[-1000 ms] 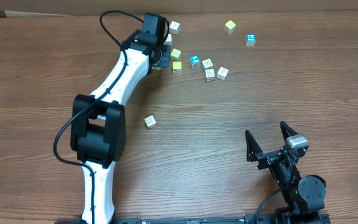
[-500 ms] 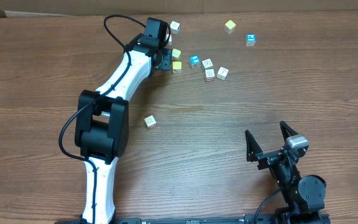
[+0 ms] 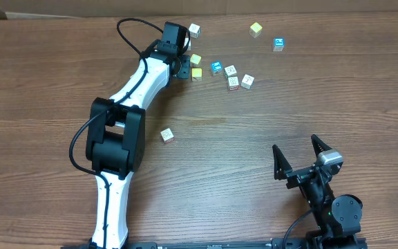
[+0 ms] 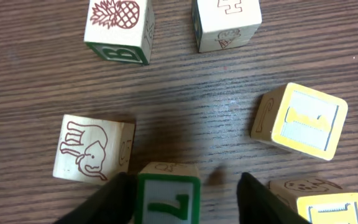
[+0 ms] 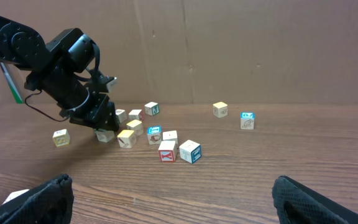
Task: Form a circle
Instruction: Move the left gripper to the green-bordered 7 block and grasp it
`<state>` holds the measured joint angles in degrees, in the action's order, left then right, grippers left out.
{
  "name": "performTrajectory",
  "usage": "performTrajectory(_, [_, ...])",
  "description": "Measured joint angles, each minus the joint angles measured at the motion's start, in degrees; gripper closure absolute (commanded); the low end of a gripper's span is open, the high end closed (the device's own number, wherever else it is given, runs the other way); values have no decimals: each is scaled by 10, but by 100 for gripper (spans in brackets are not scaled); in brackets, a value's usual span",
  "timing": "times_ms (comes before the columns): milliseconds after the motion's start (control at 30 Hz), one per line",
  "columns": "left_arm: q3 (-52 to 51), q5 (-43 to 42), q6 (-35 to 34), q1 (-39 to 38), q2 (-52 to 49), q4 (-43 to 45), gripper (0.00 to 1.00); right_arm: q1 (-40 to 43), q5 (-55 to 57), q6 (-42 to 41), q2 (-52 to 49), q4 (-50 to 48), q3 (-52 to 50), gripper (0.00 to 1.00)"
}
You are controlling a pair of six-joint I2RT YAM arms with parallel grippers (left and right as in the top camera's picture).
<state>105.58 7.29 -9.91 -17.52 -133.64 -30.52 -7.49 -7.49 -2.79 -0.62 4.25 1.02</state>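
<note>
- Black fingers of the right gripper (image 3: 295, 142) stood spread wide with nothing between them, at the near edge of the wooden table (image 3: 40, 90), well apart from the left gripper (image 3: 183, 63).
- A lone white cube (image 3: 166, 135) lay nearer than the left gripper and well apart from it.
- At the left gripper itself the jaws stood part-open astride a green-framed cube (image 4: 168, 199) marked 7. One finger was close against the cube's side, though contact could not be told. Bare table showed between the cube and the other finger, so nothing was pinched.
- The circle (image 4: 73, 146) sat right at the left gripper's tip, as a loose ring round a bare patch. It was made up of the green-framed cube, an elephant cube (image 4: 98, 155) just beside one finger, and a pineapple cube (image 4: 118, 28) and a cube marked 4 (image 4: 225, 23) beyond the tip.
- A yellow-framed cube (image 4: 300, 121) lay near the left gripper's other finger, outside that ring.
- Off to the side of the left gripper, toward the right arm's half, a blue-topped cube (image 3: 216, 67) lay near it.
- Farthest back, a yellow cube (image 3: 256, 29) and a blue cube (image 3: 278, 44) lay well apart from the left gripper.
</note>
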Motion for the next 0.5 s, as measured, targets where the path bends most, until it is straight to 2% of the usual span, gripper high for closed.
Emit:
performTrajectory(167, [0,1,1,0,0,2,59,0,0,0,0,0,0,0])
performTrajectory(367, [0,2,1,0,0,2,58,0,0,0,0,0,0,0])
performTrajectory(433, [0,2,1,0,0,2,68,0,0,0,0,0,0,0])
performTrajectory(500, [0,2,2,0,0,1,69,0,0,0,0,0,0,0])
